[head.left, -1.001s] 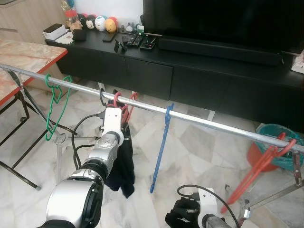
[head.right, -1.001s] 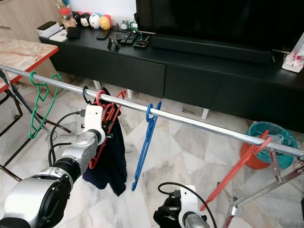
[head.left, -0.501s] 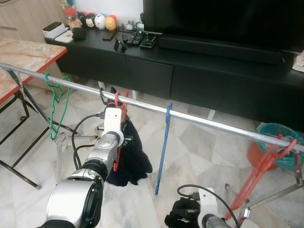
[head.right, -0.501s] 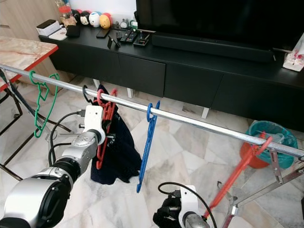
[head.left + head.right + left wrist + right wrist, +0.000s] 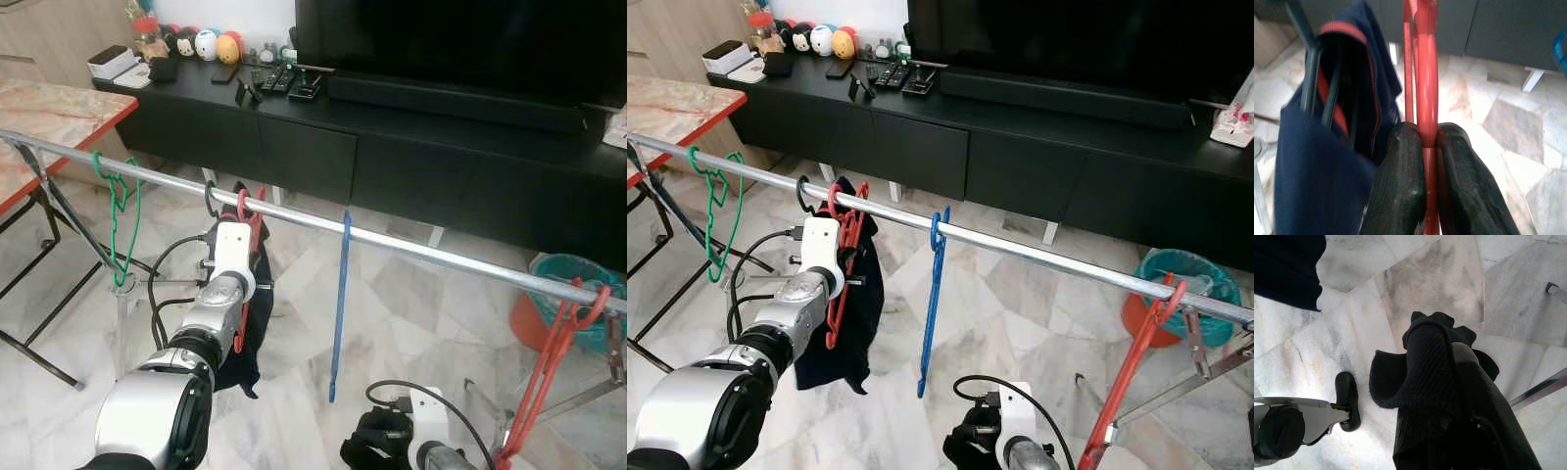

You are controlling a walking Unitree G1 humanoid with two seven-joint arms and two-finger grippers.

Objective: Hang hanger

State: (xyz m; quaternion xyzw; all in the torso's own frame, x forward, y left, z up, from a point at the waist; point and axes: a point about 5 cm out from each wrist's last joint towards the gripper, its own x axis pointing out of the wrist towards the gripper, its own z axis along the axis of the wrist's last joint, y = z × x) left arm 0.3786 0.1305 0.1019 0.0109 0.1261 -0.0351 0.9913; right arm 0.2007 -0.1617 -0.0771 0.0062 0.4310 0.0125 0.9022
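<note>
Red hanger (image 5: 1426,88) pinched tight between fingers (image 5: 1400,186) of left gripper (image 5: 238,262); hook already over steel rail (image 5: 411,250), left of centre, beside dark garment (image 5: 838,323) on black hanger (image 5: 210,199). Judged step: seat hook fully, then release. Do well: ease weight onto rail, check hook sits square, part fingers slowly, back off without snagging garment. Right gripper (image 5: 1449,396), low near floor, clamped on dark knit cloth (image 5: 1420,362). Count on rail: five hangers: green (image 5: 120,220), black, red held, blue (image 5: 339,304), another red (image 5: 549,362) far right.
</note>
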